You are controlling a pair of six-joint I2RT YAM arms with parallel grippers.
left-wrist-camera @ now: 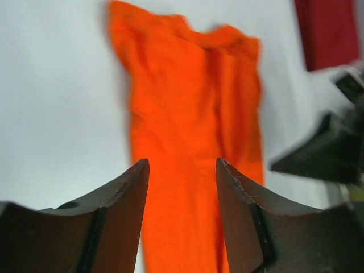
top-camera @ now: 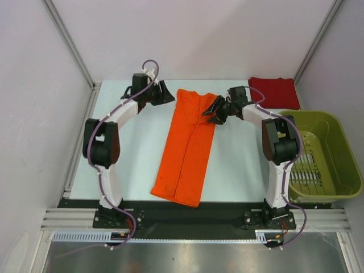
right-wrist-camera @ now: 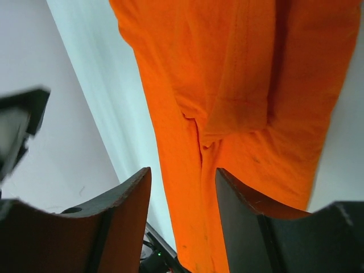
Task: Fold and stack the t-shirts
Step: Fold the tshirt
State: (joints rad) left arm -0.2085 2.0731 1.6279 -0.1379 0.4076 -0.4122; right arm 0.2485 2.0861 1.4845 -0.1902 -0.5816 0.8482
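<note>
cloth first: the orange t-shirt (top-camera: 187, 145) lies flat on the worktop (top-camera: 136, 165), folded lengthwise into a long narrow strip. its collar end sits between the two hands, and the rest of the strip runs away from both of them toward the near edge. the left hand (top-camera: 164, 92) is just beside the left edge of the collar end, apart from the cloth. its fingers (left-wrist-camera: 125, 199) stand partly apart with nothing between them, and its wrist view shows the orange strip lying beyond the gap. the right hand (top-camera: 215, 111) is over the right edge of the collar end, where a flap of cloth is folded inward; whether it touches the cloth cannot be told. its two fingers are likewise partly spread and hold nothing, with the shirt showing beyond them. the dark red t-shirt (top-camera: 274, 92) lies as a folded rectangle beyond and to the right of the right hand, well apart from the orange one. an olive-green basket (top-camera: 321, 118) stands to the right of the right hand, near the dark red t-shirt.
</note>
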